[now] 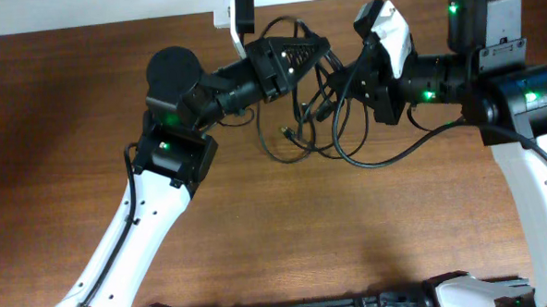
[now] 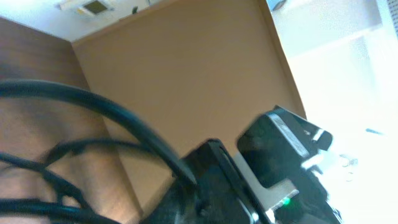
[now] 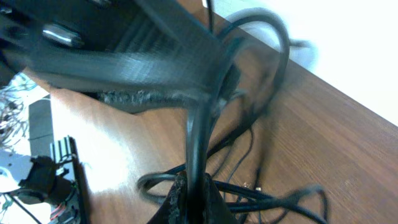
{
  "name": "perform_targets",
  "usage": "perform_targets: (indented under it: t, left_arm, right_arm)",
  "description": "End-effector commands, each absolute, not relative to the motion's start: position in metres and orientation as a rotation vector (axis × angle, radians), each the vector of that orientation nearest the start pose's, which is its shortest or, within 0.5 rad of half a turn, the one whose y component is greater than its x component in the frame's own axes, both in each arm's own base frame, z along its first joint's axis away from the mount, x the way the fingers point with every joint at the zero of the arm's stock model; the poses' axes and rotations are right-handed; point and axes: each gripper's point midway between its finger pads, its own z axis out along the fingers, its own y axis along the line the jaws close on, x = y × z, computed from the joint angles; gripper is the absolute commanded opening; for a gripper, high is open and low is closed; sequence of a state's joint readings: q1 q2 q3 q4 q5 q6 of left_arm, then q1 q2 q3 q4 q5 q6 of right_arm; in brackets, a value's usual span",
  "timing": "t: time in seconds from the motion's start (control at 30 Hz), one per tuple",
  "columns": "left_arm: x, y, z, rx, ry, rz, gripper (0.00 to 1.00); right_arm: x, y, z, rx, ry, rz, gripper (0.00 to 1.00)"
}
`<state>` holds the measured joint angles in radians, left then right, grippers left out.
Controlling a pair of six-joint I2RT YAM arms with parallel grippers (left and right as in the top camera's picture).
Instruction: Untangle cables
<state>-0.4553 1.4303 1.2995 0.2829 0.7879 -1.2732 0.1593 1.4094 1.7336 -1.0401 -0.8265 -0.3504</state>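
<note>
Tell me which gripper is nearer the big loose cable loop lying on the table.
Right. The right gripper, gripping the cables, sits just past the cable loop toward the far edge; the left gripper is farther back and to its left.

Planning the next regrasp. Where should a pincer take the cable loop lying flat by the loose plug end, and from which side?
Take the cables at that loop's bottom arc. There a single strand lies flat on the table, apart from the knot and both arms. Probably best to come straight down from above, pincer jaws across the cord.
</note>
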Motion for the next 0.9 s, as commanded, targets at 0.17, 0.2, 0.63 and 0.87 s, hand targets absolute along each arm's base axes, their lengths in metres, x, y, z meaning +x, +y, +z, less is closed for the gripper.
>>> perform_targets:
  t: [0.17,0.2,0.63,0.87]
  left_arm:
    - [0.319,-0.298,0.428,0.120,1.857,-1.849,0.87]
    - [0.319,-0.298,0.418,0.100,1.905,-1.836,0.87]
    - [0.319,-0.295,0.372,0.055,2.097,-1.723,0.88]
    - [0.339,-0.277,0.333,-0.174,2.214,-1.507,0.83]
  right_arm:
    - [0.337,0.162,0.387,-0.628,2.050,0.805,0.04]
    - [0.343,0.159,0.388,-0.543,2.078,0.804,0.04]
    - [0.351,0.159,0.399,-0.431,2.066,0.856,0.04]
    - [0.340,0.171,0.405,-0.494,2.034,0.959,0.04]
